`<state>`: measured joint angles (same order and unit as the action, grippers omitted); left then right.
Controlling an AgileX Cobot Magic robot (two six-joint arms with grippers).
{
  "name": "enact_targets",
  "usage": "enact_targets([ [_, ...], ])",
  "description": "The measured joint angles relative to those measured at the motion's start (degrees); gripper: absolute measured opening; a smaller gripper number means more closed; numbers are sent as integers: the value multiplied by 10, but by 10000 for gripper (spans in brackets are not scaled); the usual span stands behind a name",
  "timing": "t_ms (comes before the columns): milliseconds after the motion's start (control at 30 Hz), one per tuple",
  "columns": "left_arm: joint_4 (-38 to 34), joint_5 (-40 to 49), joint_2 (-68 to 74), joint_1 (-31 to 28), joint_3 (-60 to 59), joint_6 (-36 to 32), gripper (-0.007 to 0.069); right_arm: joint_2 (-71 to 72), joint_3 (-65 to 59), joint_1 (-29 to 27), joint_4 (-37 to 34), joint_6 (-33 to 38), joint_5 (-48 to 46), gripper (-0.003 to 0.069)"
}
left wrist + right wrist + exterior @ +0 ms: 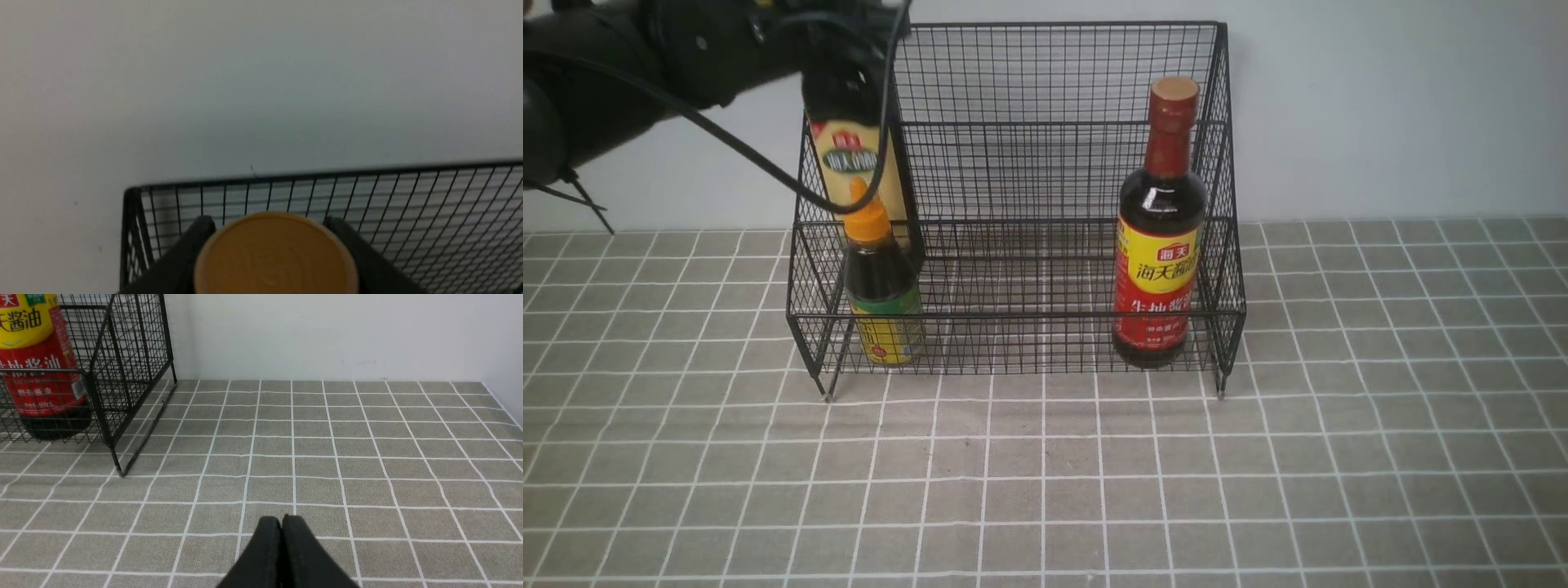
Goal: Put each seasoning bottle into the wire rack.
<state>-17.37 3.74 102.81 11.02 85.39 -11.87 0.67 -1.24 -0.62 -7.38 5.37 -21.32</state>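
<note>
Tiled table (pixel 1045 490) carries the wire rack (pixel 1054 124). Red-neck bottle (pixel 1160 245) stands upright at its right front; gold-cap bottle (pixel 841 163), left rear, is clamped at the cap by the left gripper (pixel 269 222); orange-cap bottle (pixel 880 286) stands left front. Right gripper (pixel 282 522) is closed, empty, above the table.

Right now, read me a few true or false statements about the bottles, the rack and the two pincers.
1. The red-neck bottle stands upright on the right side of the wire rack. True.
2. The right pincer holds a bottle. False: it is shut and empty above the tiled table.
3. The left pincer grips the gold-cap bottle at its cap. True.
4. The orange-cap bottle lies on its side outside the rack. False: it stands upright inside, at the left front.
</note>
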Motion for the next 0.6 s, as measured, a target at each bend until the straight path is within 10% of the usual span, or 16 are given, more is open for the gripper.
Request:
enact_targets([
  [600, 10, 74, -14, 0, 9, 0, 519, 0, 0, 0, 0, 0, 0, -13],
])
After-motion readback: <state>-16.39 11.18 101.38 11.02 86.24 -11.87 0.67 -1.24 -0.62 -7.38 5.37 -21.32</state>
